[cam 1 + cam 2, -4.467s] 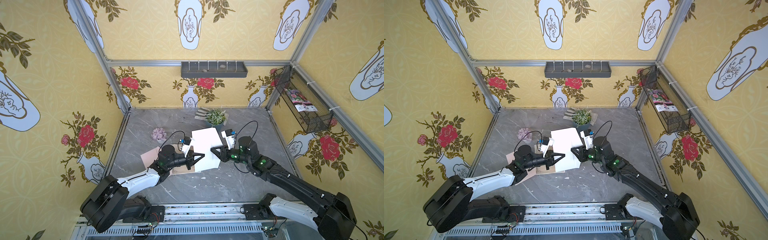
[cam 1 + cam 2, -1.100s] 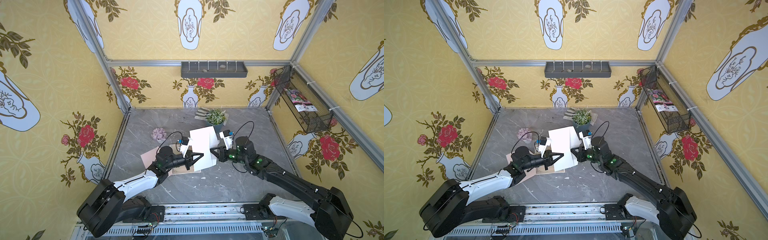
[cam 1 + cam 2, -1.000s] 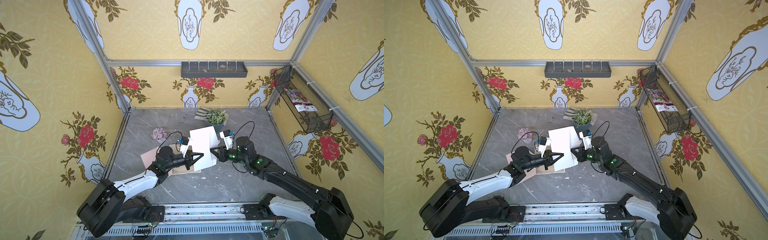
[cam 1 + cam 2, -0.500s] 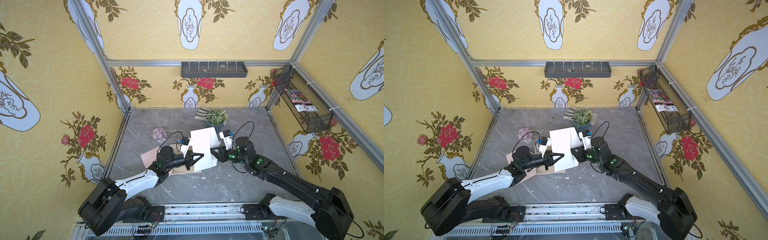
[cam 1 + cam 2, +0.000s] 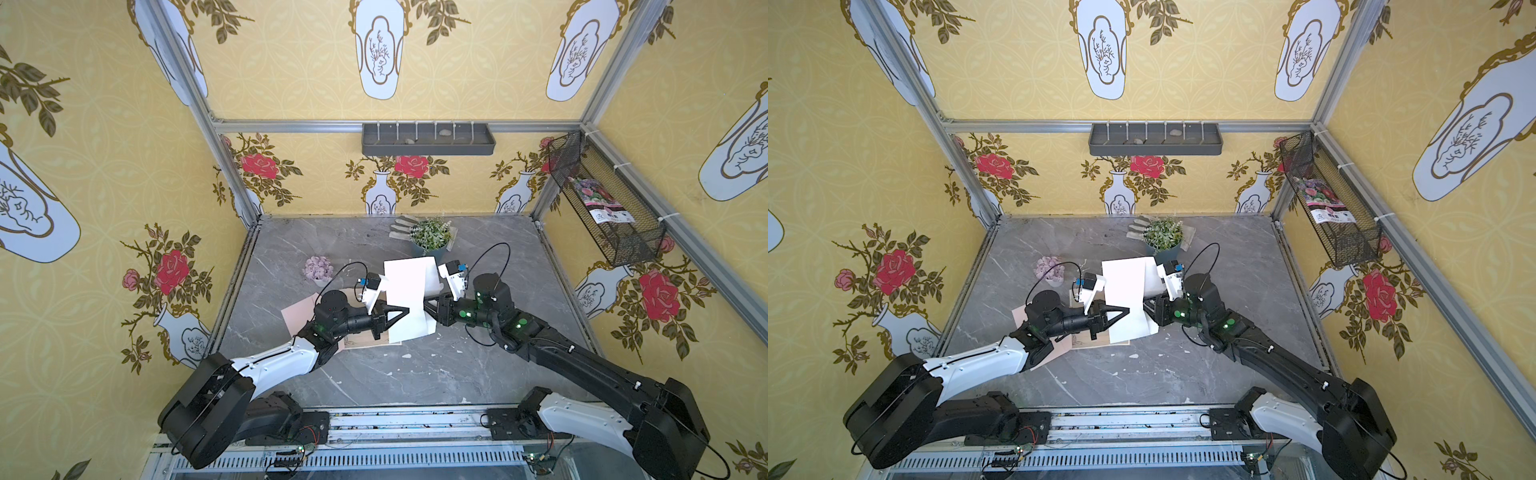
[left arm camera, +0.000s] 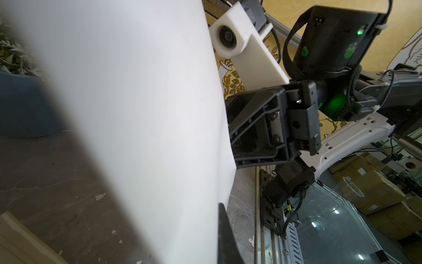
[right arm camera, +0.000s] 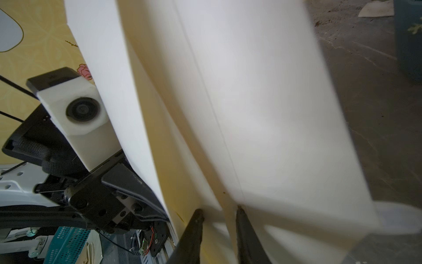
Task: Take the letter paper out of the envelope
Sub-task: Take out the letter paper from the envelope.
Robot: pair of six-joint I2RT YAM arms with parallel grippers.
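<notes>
The white letter paper [image 5: 409,291] [image 5: 1125,286] hangs upright above the table between both arms. My left gripper [image 5: 406,310] [image 5: 1127,310] is shut on its left edge; the left wrist view shows one dark finger [image 6: 225,233] pressed against the sheet [image 6: 137,114]. My right gripper [image 5: 426,308] [image 5: 1145,305] is at the opposite edge. Its fingers [image 7: 194,228] stand apart, with the folded edge of the paper [image 7: 262,102] in the gap between them. The pink-and-tan envelope [image 5: 299,316] [image 5: 1021,316] lies flat on the table under my left arm.
A potted plant [image 5: 430,237] and a grey glove [image 5: 401,228] stand just behind the paper, with a small purple flower ball [image 5: 318,268] to the left. A wire basket [image 5: 602,203] hangs on the right wall and a grey shelf [image 5: 428,139] on the back wall.
The right gripper's jaws have parted a little around the paper's edge. Since the oldest frames the sheet has stayed in nearly the same place, but its right part is folded differently. The left grip is unchanged.
</notes>
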